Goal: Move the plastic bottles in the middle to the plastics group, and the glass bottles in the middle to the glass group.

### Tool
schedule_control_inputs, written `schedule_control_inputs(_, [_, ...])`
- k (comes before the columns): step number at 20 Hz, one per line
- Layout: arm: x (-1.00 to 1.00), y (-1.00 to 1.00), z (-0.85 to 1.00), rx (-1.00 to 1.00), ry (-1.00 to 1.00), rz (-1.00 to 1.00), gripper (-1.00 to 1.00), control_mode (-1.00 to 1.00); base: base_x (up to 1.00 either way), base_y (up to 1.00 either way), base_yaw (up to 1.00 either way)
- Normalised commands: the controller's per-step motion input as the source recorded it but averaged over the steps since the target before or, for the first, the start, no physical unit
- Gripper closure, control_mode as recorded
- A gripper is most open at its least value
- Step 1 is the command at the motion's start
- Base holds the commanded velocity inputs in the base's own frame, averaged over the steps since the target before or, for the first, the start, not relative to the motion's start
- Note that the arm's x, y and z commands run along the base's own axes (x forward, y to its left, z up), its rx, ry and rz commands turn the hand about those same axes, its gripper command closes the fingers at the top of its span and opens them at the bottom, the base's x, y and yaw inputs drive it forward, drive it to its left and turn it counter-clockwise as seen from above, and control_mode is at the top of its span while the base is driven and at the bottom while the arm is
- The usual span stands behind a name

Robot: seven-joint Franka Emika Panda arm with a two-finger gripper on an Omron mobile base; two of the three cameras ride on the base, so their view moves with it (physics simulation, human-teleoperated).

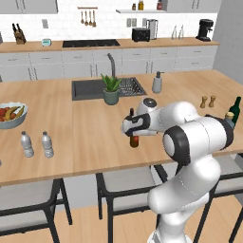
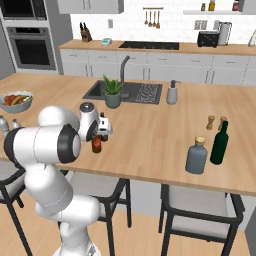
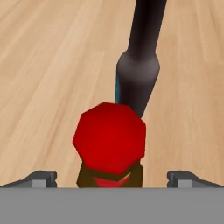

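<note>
Red-capped brown bottle [image 3: 109,142] stands upright between spread fingers [image 3: 41,178].

The tabletop [image 3: 39,65] is pale wood with straight grain, matt and smooth; the brown bottle [image 3: 109,173] looks like dark glass under a flat, faceted red cap [image 3: 109,135], plain and matt; the near-black bottle [image 3: 138,65] is smooth with a dull sheen; the wine bottle [image 2: 219,143] is glossy dark green glass; the plastic bottles [image 1: 37,144] are clear; the arm [image 1: 194,137] is glossy white.
</note>
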Motion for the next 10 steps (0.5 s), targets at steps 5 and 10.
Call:
schedule_control_inputs(5, [0.00,0.00,-0.01,0.00,-0.07,0.00,-1.00,-1.00,0.00,0.00,0.00])
schedule_control_inputs(10, [0.00,0.00,-0.02,0.00,-0.03,0.00,1.00,-1.00,0.00,0.00,0.00])
